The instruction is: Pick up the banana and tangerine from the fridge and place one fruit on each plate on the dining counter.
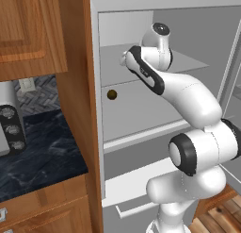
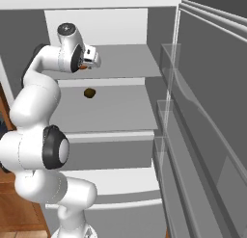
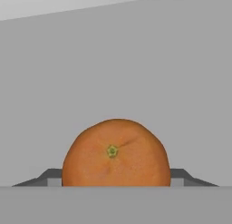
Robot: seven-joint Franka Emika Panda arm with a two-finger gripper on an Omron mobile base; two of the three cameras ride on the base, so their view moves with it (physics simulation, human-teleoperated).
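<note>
Left: wooden cabinet (image 1: 28, 34) and dark marbled counter (image 1: 37, 154). Centre: open fridge (image 1: 141, 114); a dark olive-brown round fruit (image 1: 112, 94) lies on its middle shelf. Gripper (image 2: 87, 64) reaches over the upper shelf, fingers (image 3: 50, 177) flanking the tangerine (image 3: 116, 154); whether they press it cannot be told. Right: shelved fridge door (image 2: 202, 136).

White arm, dark joints: rises from the base, bends at the elbow, reaches forward and up at shoulder height. Wrist turned downward. Gripper (image 2: 89, 63): points away from the base, fingers (image 3: 47, 177) spread either side of a round fruit.
</note>
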